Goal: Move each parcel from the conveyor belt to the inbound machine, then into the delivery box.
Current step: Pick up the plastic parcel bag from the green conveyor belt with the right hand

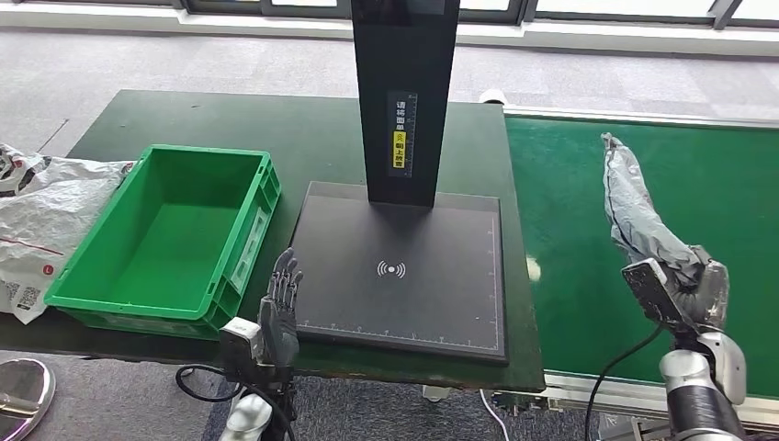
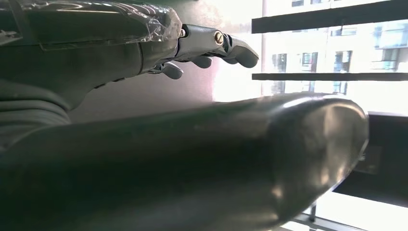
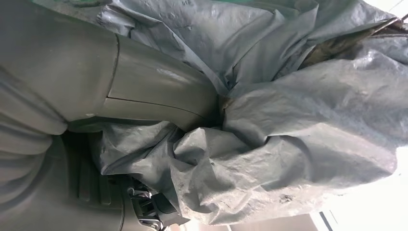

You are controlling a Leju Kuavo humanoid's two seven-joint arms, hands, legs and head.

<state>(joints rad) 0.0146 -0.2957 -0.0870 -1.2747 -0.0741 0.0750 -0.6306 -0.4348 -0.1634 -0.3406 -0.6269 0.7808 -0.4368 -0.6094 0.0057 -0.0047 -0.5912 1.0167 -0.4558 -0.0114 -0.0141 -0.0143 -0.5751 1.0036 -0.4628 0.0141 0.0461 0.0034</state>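
Right hand (image 1: 691, 292) grips a grey plastic parcel (image 1: 638, 213), held up over the green conveyor belt (image 1: 570, 239); the bag's free end sticks up and away from the robot, bunched end crushed in the hand. Right wrist view confirms it: thumb (image 3: 159, 94) pressed into crumpled grey film (image 3: 298, 115), bag wrapped around the hand, fingers mostly hidden by it. Left hand (image 1: 278, 310) holds nothing, fingers extended and slightly apart, pointing up, sitting at the near edge of the counter (image 1: 230, 124) between the green delivery box (image 1: 167, 241) and the inbound machine (image 1: 404, 266). Left wrist view: thumb (image 2: 231, 159) large in the foreground, fingers (image 2: 216, 45) stretched out, nothing between them, bright windows behind. Inbound machine = flat black scan plate with a white wireless symbol (image 1: 391, 269) in its middle and a black upright column (image 1: 404, 101) at its far side carrying a yellow label; nothing lying on the plate. Delivery box stands left of the plate, just beside it, nothing inside. Belt runs along the right side of the counter. More bagged parcels, white and grey (image 1: 41, 220), piled at the far left, touching the box's left side. Round silvery object (image 1: 23, 390) at lower left, can't tell what it is.
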